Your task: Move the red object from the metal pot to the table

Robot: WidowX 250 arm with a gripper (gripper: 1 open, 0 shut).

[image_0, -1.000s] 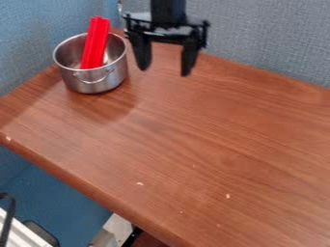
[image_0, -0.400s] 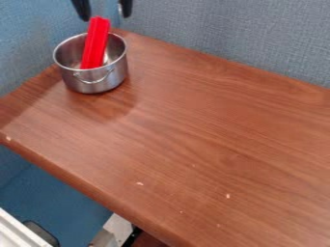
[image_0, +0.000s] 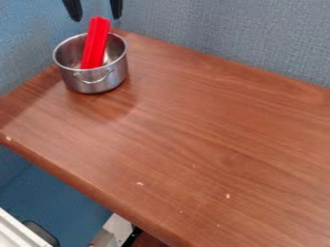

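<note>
The red object stands tilted inside the metal pot, its upper end leaning on the far rim and poking a little above it. The pot sits on the table near the back left corner. My gripper hangs directly above the pot at the top edge of the view, where only its two dark fingertips show. They are spread apart, open, with the top of the red object showing between them, but stay clear of it.
A blue-grey wall runs close behind the table. The table's left edge lies just beyond the pot, and the front edge drops off to the floor.
The gripper has moved left and upward, from beside the pot's right side to above the pot, mostly leaving the view. The pot and red object have not moved.
</note>
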